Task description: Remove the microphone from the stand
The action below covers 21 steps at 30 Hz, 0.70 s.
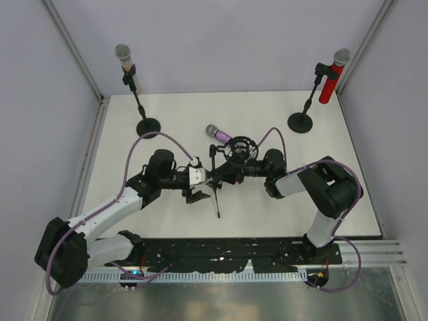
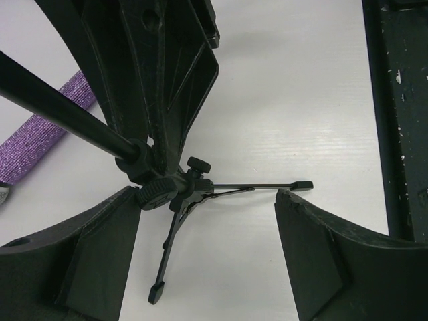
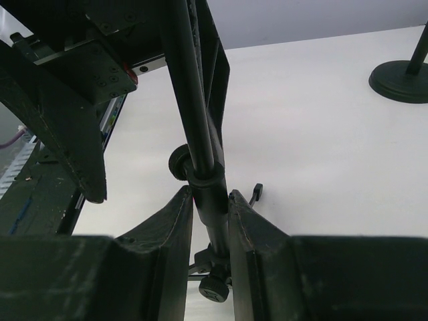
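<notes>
White table: purple mic axis diagonal, head far-left; R fingers clamp stand pole; L fingers wide apart.

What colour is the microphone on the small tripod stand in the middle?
The microphone is purple with a silver mesh head, clearest in the top external view.

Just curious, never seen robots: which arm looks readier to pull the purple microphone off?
Left. The left pincer stands open, holding nothing; the right pincer is clamped on the stand pole, probably steadying it.
</notes>
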Each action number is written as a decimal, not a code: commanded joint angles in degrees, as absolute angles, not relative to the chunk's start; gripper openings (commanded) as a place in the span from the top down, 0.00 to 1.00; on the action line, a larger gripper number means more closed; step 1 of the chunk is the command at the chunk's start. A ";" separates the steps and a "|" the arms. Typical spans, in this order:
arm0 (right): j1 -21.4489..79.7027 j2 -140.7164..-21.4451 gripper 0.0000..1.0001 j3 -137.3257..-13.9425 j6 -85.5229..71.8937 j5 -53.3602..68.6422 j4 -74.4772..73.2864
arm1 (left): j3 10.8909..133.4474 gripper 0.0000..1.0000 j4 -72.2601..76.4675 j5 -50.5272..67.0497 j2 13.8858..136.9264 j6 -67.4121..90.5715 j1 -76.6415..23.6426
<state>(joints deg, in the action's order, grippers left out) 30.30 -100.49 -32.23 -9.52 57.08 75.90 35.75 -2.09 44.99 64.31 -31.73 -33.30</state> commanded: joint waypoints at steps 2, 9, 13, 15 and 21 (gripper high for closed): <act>29.18 -99.05 0.74 -32.34 -7.91 50.54 76.38 | 36.83 0.25 -4.15 37.21 63.54 -30.07 -37.18; 29.18 -98.96 0.74 -32.43 -8.08 50.71 75.85 | 32.88 0.32 7.98 25.50 60.74 -28.21 -37.26; 29.18 -99.23 0.74 -32.61 -8.09 50.98 75.76 | 30.76 0.34 11.68 23.56 57.84 -30.49 -37.18; 29.09 -99.23 0.74 -32.61 -8.44 51.06 75.76 | 30.24 0.35 13.61 22.50 56.70 -30.85 -37.26; 29.27 -99.75 0.74 -33.31 -9.93 51.85 75.32 | 31.29 0.41 14.24 22.50 56.86 -35.67 -39.02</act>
